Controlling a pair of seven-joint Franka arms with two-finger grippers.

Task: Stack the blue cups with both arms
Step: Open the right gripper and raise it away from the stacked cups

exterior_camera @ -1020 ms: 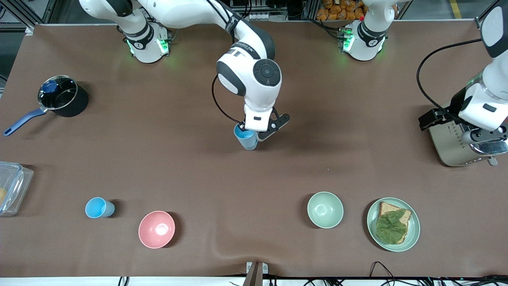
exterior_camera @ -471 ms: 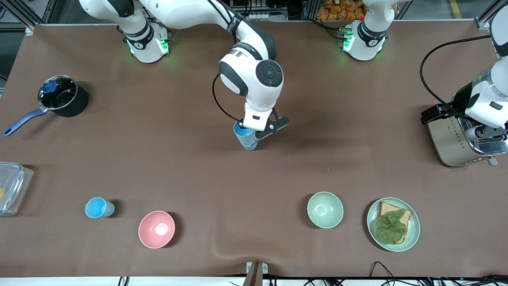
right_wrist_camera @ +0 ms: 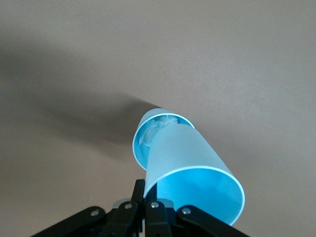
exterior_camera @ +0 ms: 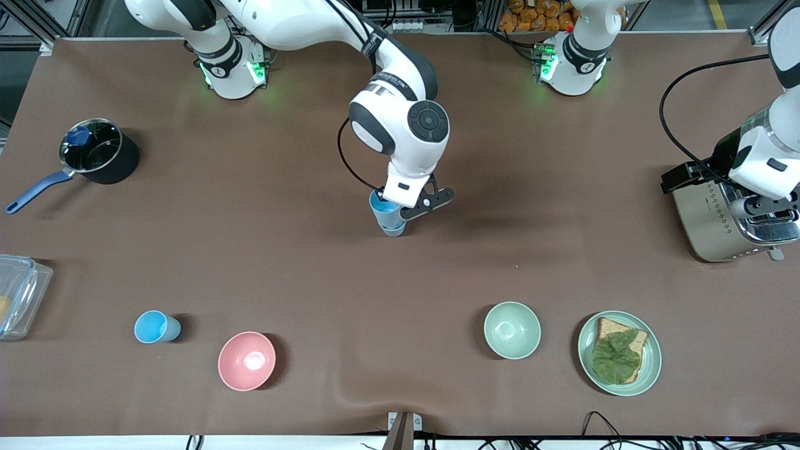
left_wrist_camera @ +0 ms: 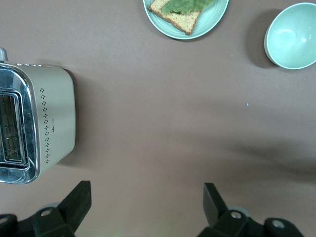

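While the right arm reaches to mid-table, the scene reads as follows.

Right gripper [exterior_camera: 394,209]: clamped on the rim of a sky-blue cup [right_wrist_camera: 195,170], over the middle of the table [exterior_camera: 262,262].
Sky-blue cup: tilted, its narrow end going into the mouth of a second blue cup [right_wrist_camera: 143,136] under it; whether it is fully seated cannot be told.
Second blue cup: light blue inside, standing at mid-table beneath the held one.
Third blue cup [exterior_camera: 156,327]: standing apart, nearer the front camera, toward the right arm's end, beside the pink bowl [exterior_camera: 246,360].
Left gripper [left_wrist_camera: 147,205]: fingers [left_wrist_camera: 79,200] spread wide apart, holding nothing, over bare table just beside the toaster [left_wrist_camera: 34,129] at the left arm's end.
Pale green bowl [exterior_camera: 512,329]: near the front camera, beside the plate [exterior_camera: 650,362] carrying toast with a green leaf.
Saucepan [exterior_camera: 100,152]: toward the right arm's end, blue handle.
Clear container [exterior_camera: 19,294]: at the table edge, same end.
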